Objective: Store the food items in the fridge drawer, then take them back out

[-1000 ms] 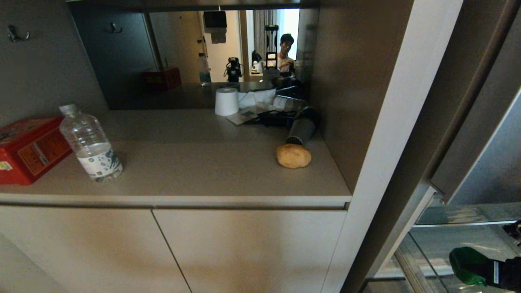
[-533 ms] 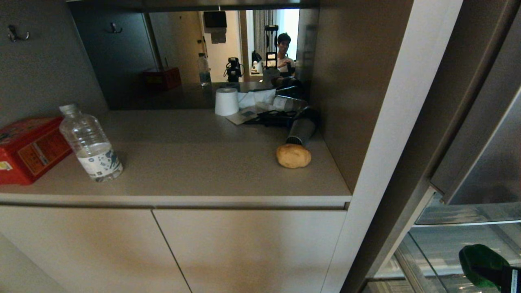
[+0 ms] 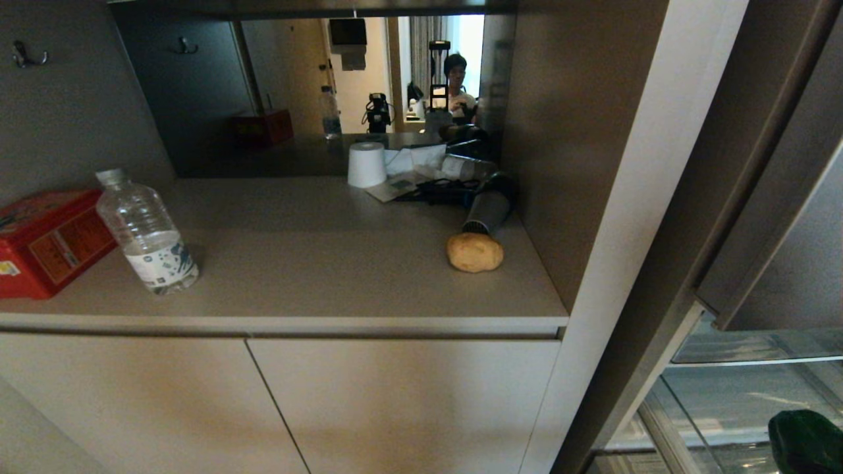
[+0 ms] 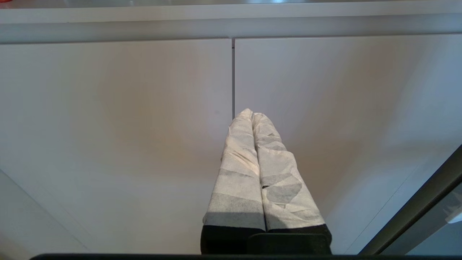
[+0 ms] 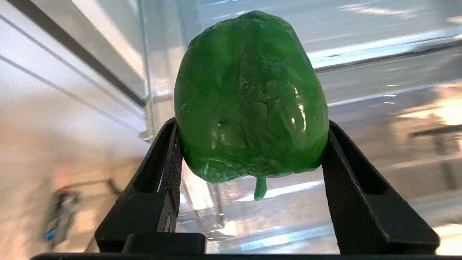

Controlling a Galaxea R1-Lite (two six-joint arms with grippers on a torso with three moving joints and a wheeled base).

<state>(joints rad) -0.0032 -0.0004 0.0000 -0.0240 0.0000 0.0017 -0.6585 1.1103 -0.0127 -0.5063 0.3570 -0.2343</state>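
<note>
since the earlier frame the bell pepper is sinking toward the head view's lower right corner, over the fridge drawer; the potato is waiting on the desk. left wrist view: left end effector is resting pressed together, parked. right wrist view: right end effector is clamping the pepper by its sides for lowering.

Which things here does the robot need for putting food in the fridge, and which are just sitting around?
For the job:
- bell pepper, clamped in the right gripper
- potato on the counter
- fridge drawer, clear plastic

Just lying about:
- water bottle
- red tin box
- white paper roll
- left gripper, parked by the cabinet doors
</note>
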